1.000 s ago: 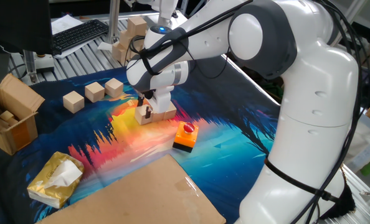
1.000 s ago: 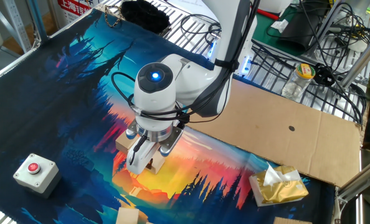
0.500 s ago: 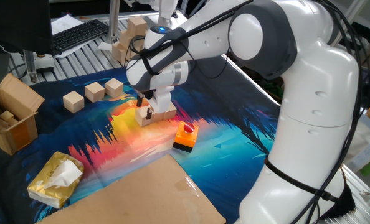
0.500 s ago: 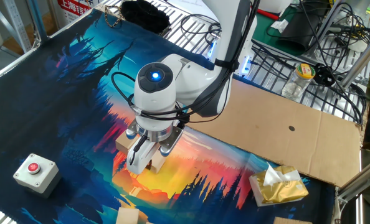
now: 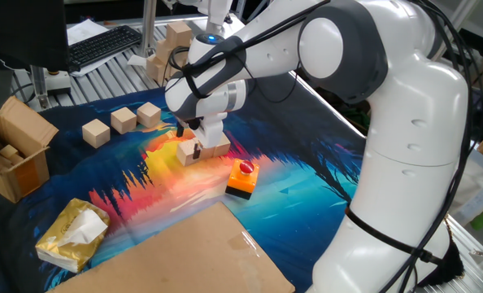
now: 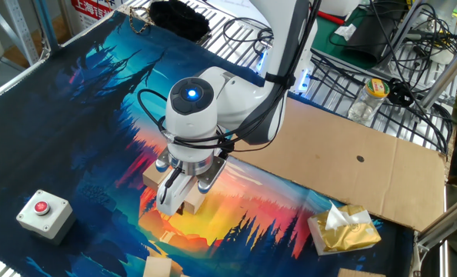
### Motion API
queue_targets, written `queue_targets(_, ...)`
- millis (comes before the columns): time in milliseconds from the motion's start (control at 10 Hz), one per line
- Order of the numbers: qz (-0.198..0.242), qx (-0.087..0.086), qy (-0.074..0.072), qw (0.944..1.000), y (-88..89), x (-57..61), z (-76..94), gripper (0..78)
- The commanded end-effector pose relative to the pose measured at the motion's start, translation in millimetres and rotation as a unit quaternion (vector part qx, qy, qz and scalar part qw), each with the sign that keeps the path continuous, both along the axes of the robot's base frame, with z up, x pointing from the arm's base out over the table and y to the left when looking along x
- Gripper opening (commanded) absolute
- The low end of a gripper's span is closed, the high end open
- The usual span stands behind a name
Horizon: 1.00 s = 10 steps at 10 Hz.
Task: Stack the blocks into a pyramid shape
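Almost nothing has changed over the last second: the white arm's two-finger gripper stays low over the colourful printed mat, its fingers closed on a pale tan wooden cube beside another cube, just behind the orange-and-black button block. That stillness suggests careful seating of the base row. Three loose cubes wait close together, further from the button block.
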<state>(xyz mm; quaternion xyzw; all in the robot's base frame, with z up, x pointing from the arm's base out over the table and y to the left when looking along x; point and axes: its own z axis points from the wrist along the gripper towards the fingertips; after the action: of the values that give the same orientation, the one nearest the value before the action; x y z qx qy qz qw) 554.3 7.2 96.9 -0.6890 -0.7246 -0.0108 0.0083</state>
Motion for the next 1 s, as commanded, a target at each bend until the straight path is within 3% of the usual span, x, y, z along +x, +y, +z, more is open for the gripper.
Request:
queue_targets(100,0.0,0.0,-0.002,1.0,-0.2,0.9,1.3,77.4)
queue_targets(200,0.065,0.002,0.008,0.9979,18.4,4.4,43.5,77.4)
queue_targets(500,0.132,-0.021,0.01,0.991,51.3,3.0,59.2,77.4)
queue_targets(600,0.141,-0.017,0.009,0.9898,54.8,2.5,60.7,77.4)
queue_targets(800,0.209,-0.005,-0.005,0.9779,66.8,0.6,66.3,77.4)
queue_targets(1000,0.228,-0.002,-0.004,0.9736,80.5,-2.6,73.2,77.4)
